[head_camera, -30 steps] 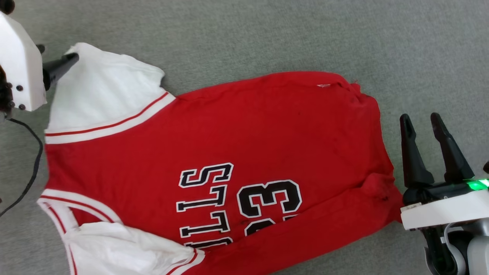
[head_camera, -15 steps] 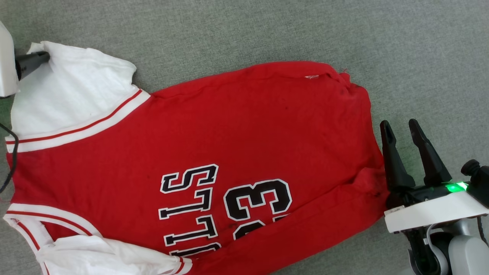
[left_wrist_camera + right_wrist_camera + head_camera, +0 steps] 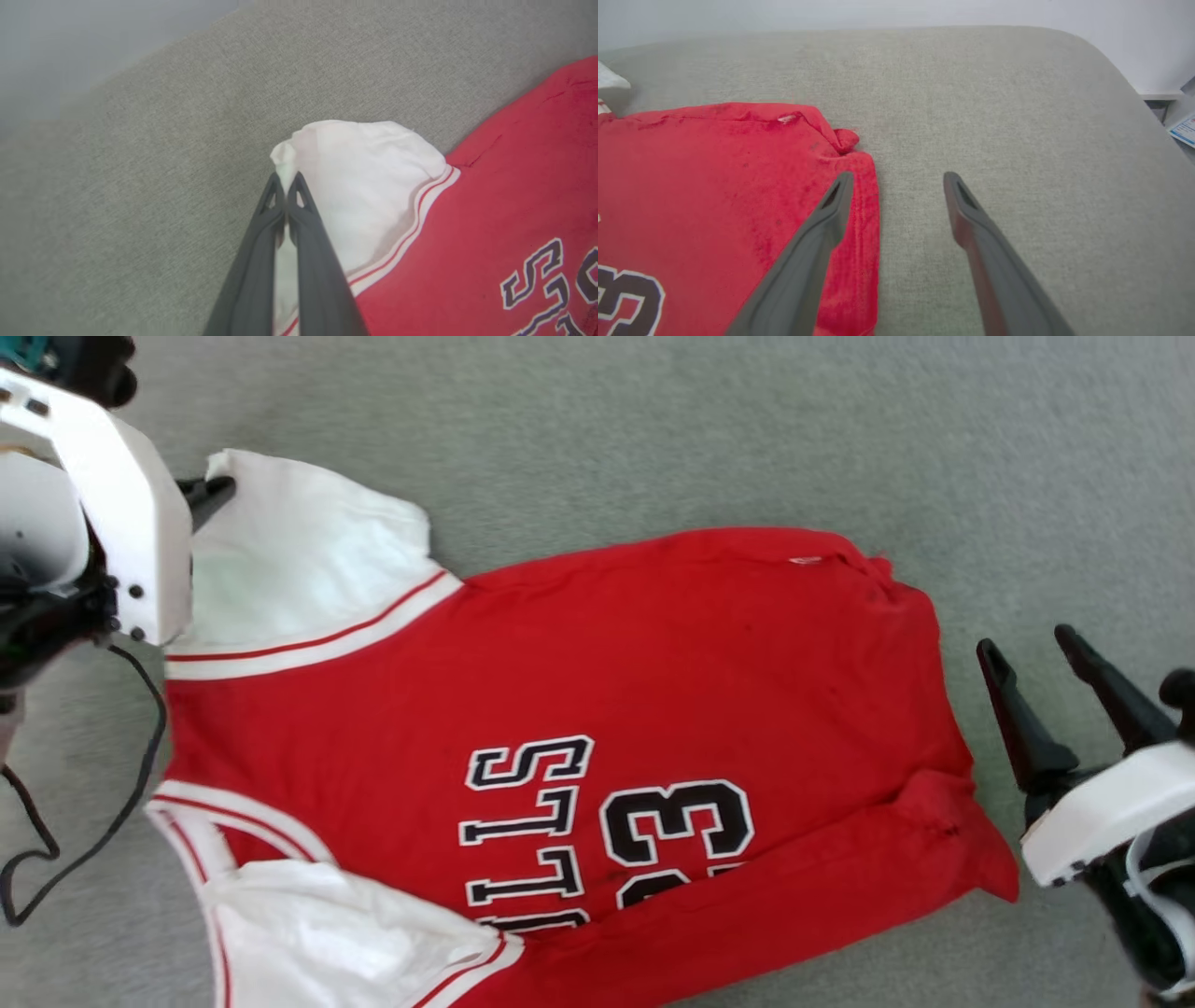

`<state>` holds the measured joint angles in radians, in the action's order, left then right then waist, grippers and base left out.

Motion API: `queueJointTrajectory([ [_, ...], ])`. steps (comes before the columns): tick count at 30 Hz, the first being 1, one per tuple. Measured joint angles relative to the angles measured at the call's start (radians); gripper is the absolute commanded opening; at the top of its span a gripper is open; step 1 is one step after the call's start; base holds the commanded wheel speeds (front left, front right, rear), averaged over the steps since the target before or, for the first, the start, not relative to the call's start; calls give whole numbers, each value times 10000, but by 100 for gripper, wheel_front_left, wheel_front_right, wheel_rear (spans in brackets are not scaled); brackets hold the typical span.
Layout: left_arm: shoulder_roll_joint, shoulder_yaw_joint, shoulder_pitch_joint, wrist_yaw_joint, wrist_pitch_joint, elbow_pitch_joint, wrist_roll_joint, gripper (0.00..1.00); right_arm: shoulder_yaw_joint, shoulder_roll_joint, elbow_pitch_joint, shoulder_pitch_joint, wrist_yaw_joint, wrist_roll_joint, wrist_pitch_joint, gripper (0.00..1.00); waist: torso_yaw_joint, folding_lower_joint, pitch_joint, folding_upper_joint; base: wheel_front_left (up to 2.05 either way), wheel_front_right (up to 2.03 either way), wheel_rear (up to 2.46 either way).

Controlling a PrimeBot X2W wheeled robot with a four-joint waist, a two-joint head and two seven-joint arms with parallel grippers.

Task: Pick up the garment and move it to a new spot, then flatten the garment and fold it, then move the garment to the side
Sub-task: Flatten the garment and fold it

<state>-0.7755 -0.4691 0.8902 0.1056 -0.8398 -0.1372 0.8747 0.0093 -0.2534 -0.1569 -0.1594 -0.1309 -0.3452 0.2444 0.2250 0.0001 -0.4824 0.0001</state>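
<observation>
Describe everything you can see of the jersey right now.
The red jersey lies mostly flat on the grey fabric surface, black white-outlined lettering and number facing up. It looks a soft knit, short-sleeved, with white-and-red striped trim; white sleeves show at both shoulder ends. Its near edge is folded over, covering part of the print. The left gripper is shut on a white corner; the open right gripper hovers by the hem, contact unclear.

The left gripper (image 3: 286, 181) has its dark fingers pressed tight together, pinching a white corner of the garment (image 3: 373, 177). Its white wrist sits at the head view's upper left. At the right edge, the right gripper (image 3: 1025, 642) points up-frame with its fingers spread wide.
</observation>
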Motion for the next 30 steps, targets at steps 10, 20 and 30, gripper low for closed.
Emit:
queueJointTrajectory([
  [10,10,-161,-1153,150,1016,2130,458,0,1037,-2708,-380,-1610,-6,-1221,5125,100,-1420,-1,660,0,0,0,0],
  [20,40,-514,-1499,194,1703,3856,125,0,2002,-4075,798,-3508,0,-1618,7637,100,-2802,-1,349,0,0,0,0],
  [30,336,-846,-1535,222,2464,4238,-173,0,2863,-4439,1939,-4150,0,-1615,8477,100,-3631,-2,-247,0,0,0,0],
])
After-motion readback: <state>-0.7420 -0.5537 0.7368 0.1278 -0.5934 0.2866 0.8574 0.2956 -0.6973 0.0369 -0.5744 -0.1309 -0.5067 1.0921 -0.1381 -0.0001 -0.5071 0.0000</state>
